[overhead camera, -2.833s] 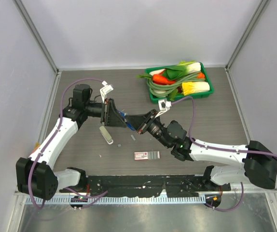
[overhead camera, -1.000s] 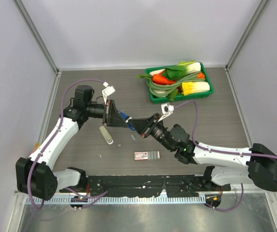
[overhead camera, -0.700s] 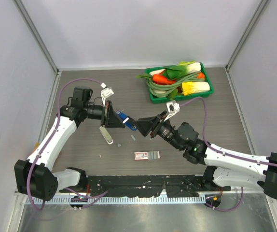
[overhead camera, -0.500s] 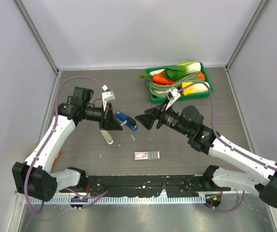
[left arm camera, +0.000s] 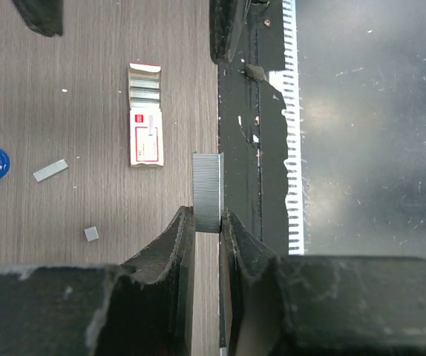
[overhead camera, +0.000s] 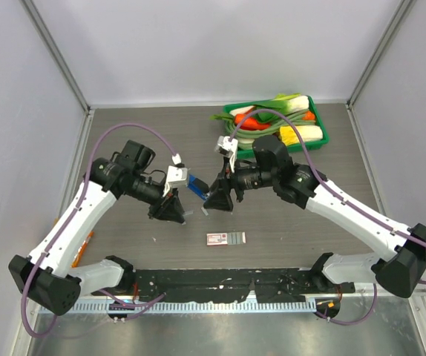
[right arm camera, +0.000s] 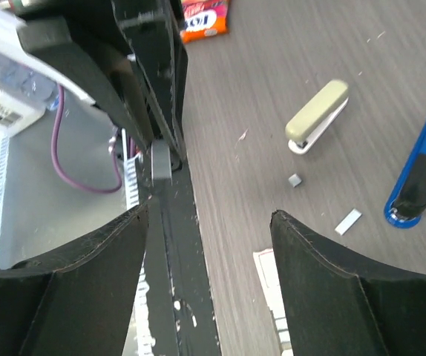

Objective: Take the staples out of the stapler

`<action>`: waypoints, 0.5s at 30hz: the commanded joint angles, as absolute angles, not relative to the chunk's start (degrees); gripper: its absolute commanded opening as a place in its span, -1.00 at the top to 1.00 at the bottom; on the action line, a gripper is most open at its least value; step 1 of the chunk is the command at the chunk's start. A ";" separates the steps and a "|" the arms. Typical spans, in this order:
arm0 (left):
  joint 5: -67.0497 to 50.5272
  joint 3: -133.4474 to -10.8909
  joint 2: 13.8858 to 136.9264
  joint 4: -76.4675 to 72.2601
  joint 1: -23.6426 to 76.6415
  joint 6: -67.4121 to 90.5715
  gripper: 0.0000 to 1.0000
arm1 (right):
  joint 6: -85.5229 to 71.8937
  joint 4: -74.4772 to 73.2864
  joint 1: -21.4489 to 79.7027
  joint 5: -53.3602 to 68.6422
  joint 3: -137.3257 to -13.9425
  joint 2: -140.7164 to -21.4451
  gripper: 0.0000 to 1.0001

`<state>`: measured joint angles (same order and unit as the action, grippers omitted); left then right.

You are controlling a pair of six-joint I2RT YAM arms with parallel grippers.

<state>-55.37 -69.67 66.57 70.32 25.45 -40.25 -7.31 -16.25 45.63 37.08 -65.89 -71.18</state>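
The dark-blue stapler (overhead camera: 196, 185) lies flat on the table between the two grippers, touched by neither, and shows at the right edge of the right wrist view (right arm camera: 421, 178). My left gripper (left arm camera: 206, 215) is shut on a short silvery strip of staples (left arm camera: 206, 191), held above the middle of the table. My right gripper (right arm camera: 209, 215) stands open with nothing between its fingers, just right of the stapler (overhead camera: 218, 206). Loose staples (right arm camera: 348, 221) lie on the wood near the stapler.
A red-and-white box (overhead camera: 225, 238) lies near the front edge. A beige stapler (right arm camera: 317, 117) lies left of the blue one. A green tray (overhead camera: 237, 149) of vegetables stands at the back right. An orange packet (overhead camera: 83, 248) lies at the left.
My right gripper has opened. The stapler still rests on the table. My left gripper has swung toward the near edge and shut on the staples.
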 commanded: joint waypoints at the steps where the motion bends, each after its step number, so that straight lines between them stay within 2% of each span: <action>1: -55.81 -72.25 65.74 73.04 25.84 -43.33 1.00 | -1.58 -22.85 45.79 42.53 -69.69 -70.75 -0.43; 15: -55.02 -74.00 68.73 67.24 28.04 -36.65 0.99 | -3.87 -18.72 51.06 42.80 -72.68 -77.17 -0.38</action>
<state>-54.41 -71.26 68.90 69.30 27.68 -37.91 -3.60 -20.99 49.95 41.78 -69.87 -76.58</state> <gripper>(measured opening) 0.199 0.701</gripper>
